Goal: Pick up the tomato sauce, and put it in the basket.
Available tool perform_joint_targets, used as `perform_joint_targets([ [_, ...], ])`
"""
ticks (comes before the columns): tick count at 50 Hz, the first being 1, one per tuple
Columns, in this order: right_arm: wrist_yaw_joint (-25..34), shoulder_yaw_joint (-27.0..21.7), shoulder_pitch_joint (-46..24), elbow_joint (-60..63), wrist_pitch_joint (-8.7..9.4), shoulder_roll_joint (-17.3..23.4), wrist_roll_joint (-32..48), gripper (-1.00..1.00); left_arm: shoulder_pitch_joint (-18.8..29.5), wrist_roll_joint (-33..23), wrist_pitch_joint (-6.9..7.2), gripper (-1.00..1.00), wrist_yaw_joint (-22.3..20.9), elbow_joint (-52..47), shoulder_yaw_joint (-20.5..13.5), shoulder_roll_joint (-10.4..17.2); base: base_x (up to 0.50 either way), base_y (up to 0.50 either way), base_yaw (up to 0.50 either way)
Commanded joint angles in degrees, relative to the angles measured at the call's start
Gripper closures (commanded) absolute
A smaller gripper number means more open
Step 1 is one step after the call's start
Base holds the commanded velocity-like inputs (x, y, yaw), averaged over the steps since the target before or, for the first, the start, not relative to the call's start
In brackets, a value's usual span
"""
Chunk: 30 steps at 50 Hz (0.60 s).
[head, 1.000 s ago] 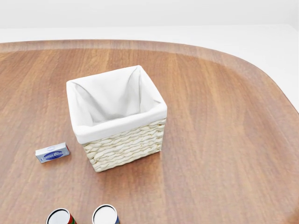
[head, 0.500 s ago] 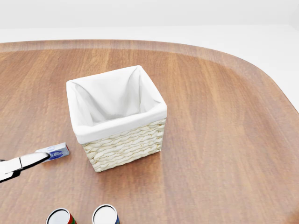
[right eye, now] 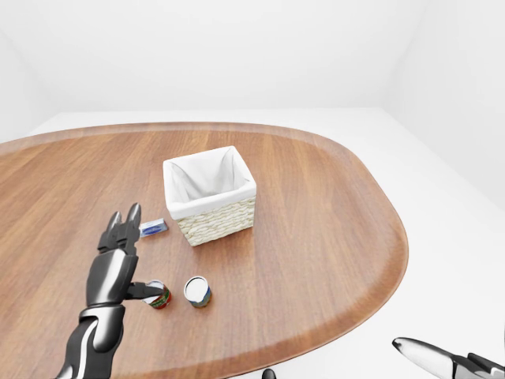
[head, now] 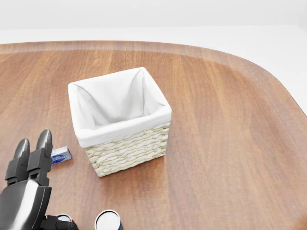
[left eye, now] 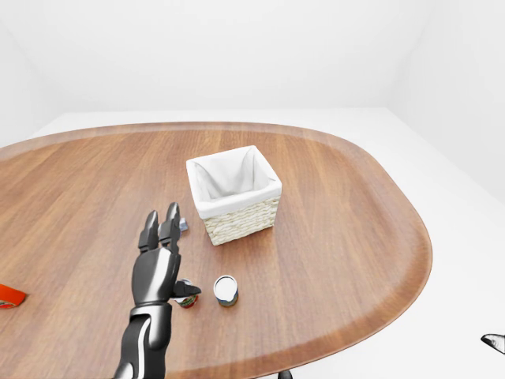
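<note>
We judge the reach underway: our left hand (right eye: 118,264), fingers spread, beside the red-labelled tomato sauce can (right eye: 160,295), must next close round it.

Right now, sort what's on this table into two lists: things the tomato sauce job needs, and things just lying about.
For the job:
- tomato sauce can, red label, beside the thumb of the left robot hand
- wicker basket with white liner, empty

Just lying about:
- blue-labelled can, right of the tomato sauce
- small blue and white box, left of the basket
- red item at the left-eye view's left edge
</note>
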<state>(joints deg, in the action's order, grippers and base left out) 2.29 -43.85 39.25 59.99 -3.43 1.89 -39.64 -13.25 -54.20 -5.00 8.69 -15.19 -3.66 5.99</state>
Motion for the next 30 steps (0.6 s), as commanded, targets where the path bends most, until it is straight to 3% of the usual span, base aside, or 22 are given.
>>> perform_joint_targets([
  [1, 0.24, 0.07, -0.13, 0.00, 0.06, -0.24, 0.22, -1.00, -5.78, -14.80, 0.00, -1.00, -2.64, 3.79, 1.62, 1.24, 0.00, 0.00, 0.00],
  [14, -0.54, 0.11, 0.12, 0.00, -0.12, 0.54, -0.08, -1.00, -6.55, -16.32, 0.00, -1.00, -4.82, 8.50, 2.49, 1.98, 0.00, 0.00, 0.00],
  [30, -0.30, 0.60, 0.23, 0.00, -0.40, 0.15, 0.39, -1.00, -3.71, -19.48, 0.00, -1.00, -1.37, 15.20, 3.86, 2.64, 0.00, 0.00, 0.00],
])
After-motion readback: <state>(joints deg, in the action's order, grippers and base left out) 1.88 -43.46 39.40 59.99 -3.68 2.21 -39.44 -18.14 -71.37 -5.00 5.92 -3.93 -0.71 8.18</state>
